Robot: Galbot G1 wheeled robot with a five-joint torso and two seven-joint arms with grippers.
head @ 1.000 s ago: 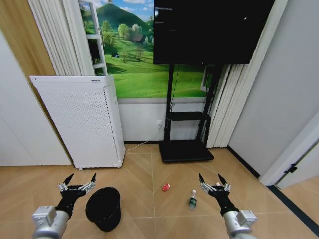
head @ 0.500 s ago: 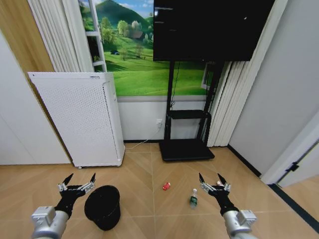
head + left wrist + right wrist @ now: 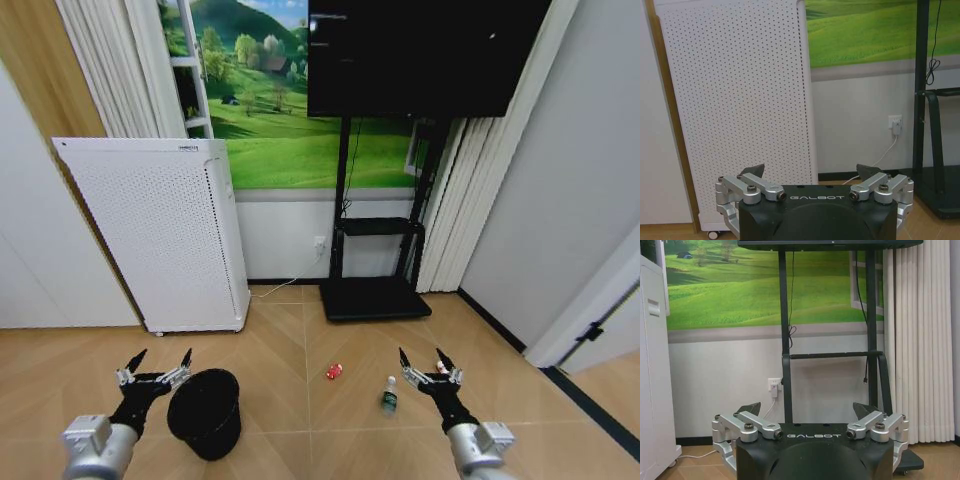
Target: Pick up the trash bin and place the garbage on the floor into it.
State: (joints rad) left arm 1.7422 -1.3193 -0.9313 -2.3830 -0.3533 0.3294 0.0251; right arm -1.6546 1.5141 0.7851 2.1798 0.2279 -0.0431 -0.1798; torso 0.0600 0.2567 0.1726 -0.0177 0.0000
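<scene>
The trash bin (image 3: 205,412), small, black and round, stands upright on the wood floor at lower left. My left gripper (image 3: 161,358) hangs open just to its left, above floor level, holding nothing; the left wrist view has its fingers (image 3: 756,171) spread before the white cabinet. On the floor at centre lies a red piece (image 3: 334,371), with a small clear bottle (image 3: 389,396) with a green label to its right. My right gripper (image 3: 421,356) is open and empty just right of the bottle. A red-and-white bit (image 3: 439,368) peeks by its fingers.
A tall white perforated cabinet (image 3: 165,235) on castors stands against the left wall. A black TV stand (image 3: 375,298) with a flat base sits ahead at centre, a cord running to a wall socket (image 3: 320,248). Curtains and a door frame (image 3: 590,310) close the right side.
The whole picture has shifted slightly, so the camera has moved; bin and litter sit a little higher in the view. Both grippers hold the same open pose.
</scene>
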